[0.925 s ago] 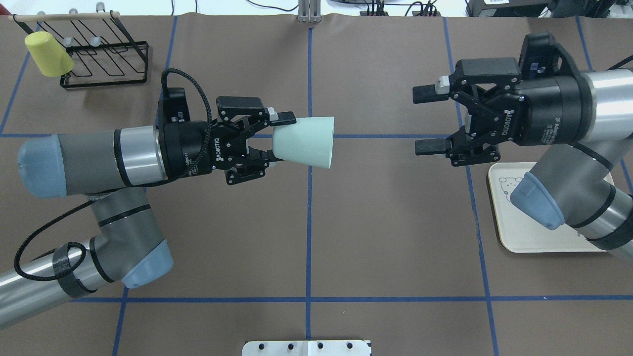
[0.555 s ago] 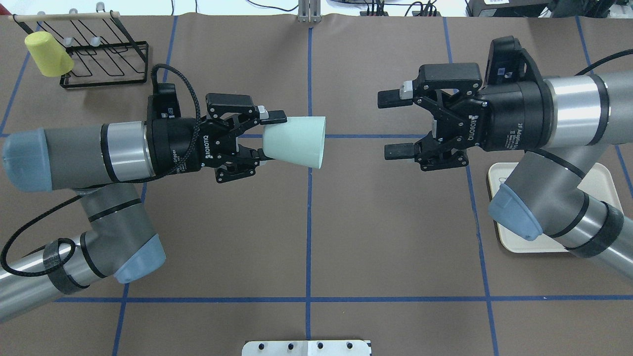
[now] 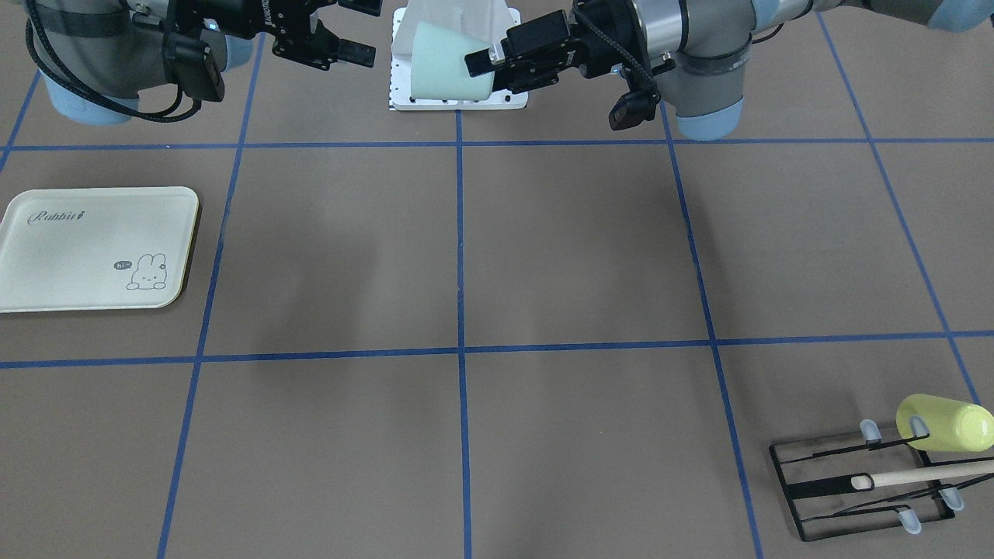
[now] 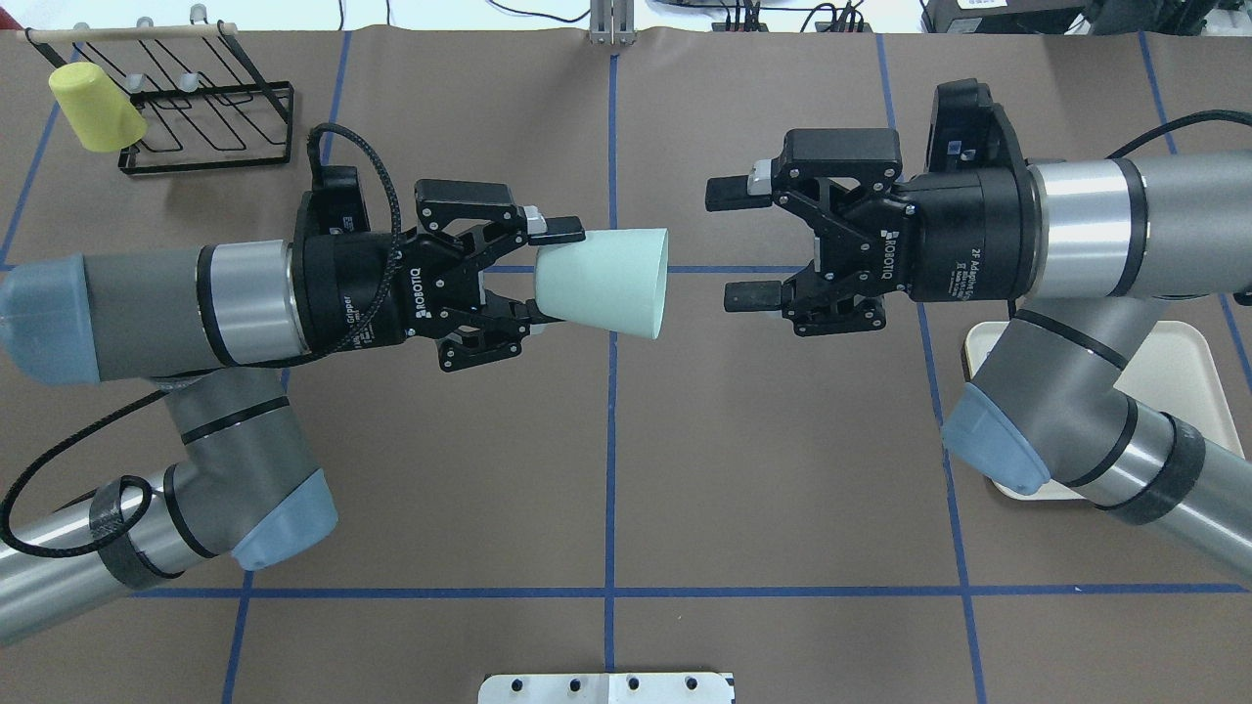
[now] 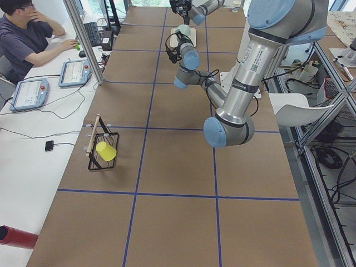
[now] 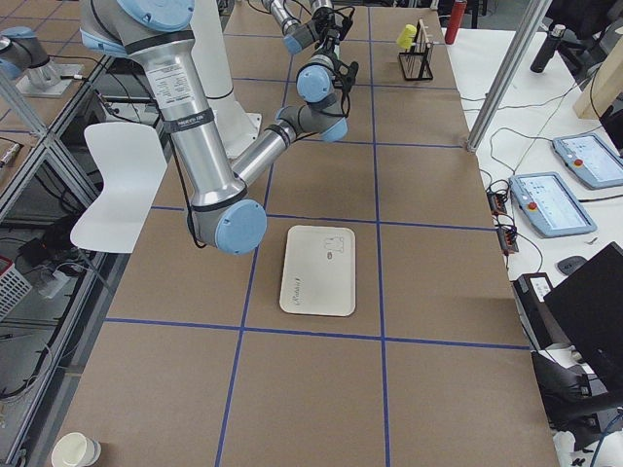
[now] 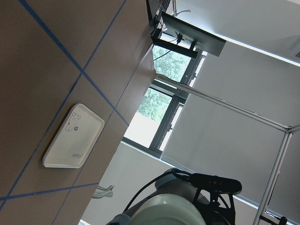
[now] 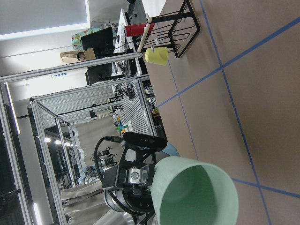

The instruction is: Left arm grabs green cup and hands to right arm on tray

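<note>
The wide-open, empty right pincer (image 4: 736,244) now sits closer to the green cup (image 4: 606,282) that the left pincer (image 4: 546,272) grips, so handover looks imminent.

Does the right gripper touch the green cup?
No, the overhead view shows a gap between the open right gripper and the green cup that the left gripper holds.

A yellow cup (image 4: 96,108) hung tilted on an end peg of a black wire rack (image 4: 210,127), near the far left corner of the brown, blue-taped table (image 4: 606,469). An operator (image 5: 25,33) sat at a side desk by two pendants (image 5: 75,72).
</note>
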`<state>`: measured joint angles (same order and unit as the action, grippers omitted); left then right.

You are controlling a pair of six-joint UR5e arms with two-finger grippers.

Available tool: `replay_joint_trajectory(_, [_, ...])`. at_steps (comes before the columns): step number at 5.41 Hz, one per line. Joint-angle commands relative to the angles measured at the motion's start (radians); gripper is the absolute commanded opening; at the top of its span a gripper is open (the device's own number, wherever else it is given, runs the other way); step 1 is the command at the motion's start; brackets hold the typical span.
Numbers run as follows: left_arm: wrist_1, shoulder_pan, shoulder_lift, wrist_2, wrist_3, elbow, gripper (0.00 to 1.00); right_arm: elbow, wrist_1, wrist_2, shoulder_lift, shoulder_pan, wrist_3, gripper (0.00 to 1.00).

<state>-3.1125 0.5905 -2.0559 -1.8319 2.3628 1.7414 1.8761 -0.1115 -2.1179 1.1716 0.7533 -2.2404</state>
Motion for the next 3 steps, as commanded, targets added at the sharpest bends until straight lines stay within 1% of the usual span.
replay_joint_trajectory(1, [0.005, -0.001, -0.003, 0.0, 0.004, -0.003, 0.0, 0.002, -0.055, 0.003, -0.039, -0.011, -0.001, 0.97])
replay_joint_trajectory(2, [0.005, -0.003, -0.003, 0.0, 0.003, -0.003, 0.0, 0.005, -0.091, 0.021, -0.062, -0.02, 0.001, 0.97])
replay_joint_trajectory(3, [0.003, -0.003, -0.004, 0.0, 0.004, -0.002, 0.0, 0.003, -0.094, 0.068, -0.063, -0.052, 0.025, 0.97])
